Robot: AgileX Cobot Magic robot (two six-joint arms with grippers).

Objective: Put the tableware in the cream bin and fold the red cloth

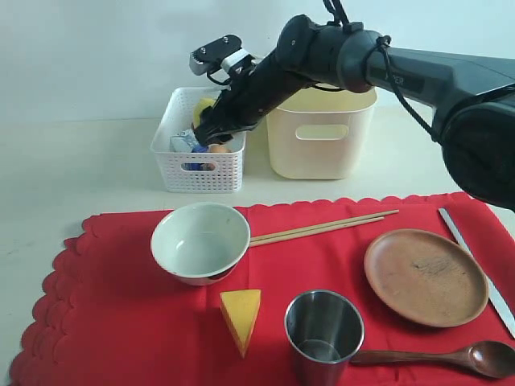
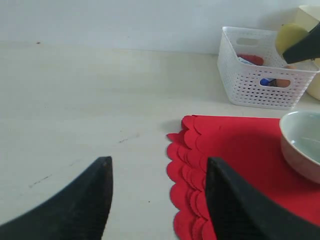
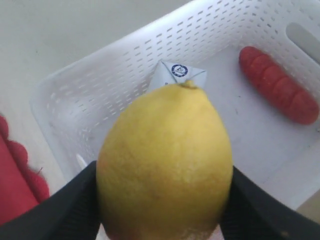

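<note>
Right gripper (image 3: pixel 162 212) is clamped on a yellow oval lemon (image 3: pixel 165 165), one black finger on each side. It hangs over the low white perforated plastic basket (image 1: pixel 201 173), which sits just past the far edge of the large scalloped red cloth (image 1: pixel 121 305). Below the lemon, on the basket floor, I see a red segmented sausage (image 3: pixel 277 92) and a small white folded carton (image 3: pixel 177 75); I can't tell from the wrist view how far above them the lemon is. The tall smooth cream bin (image 1: pixel 318 153) is also just past the cloth's far edge. All the tableware is on the cloth. The pale green-white bowl (image 1: pixel 199 241) is left of centre, with the wooden chopsticks (image 1: pixel 322 227) just beside it. The brown round plate (image 1: pixel 426 276) is on the right, and the long silver knife (image 1: pixel 479 265) lies by the right edge. The steel cup (image 1: pixel 323 330) stands upright at the near edge, with the dark wooden spoon (image 1: pixel 451 356) lying beside it. A yellow cheese wedge (image 1: pixel 241 315) sits between bowl and cup. Left gripper (image 2: pixel 157 200) has its jaws about half open and empty, over the pale tabletop (image 2: pixel 75 100) at the cloth's left scalloped edge.
</note>
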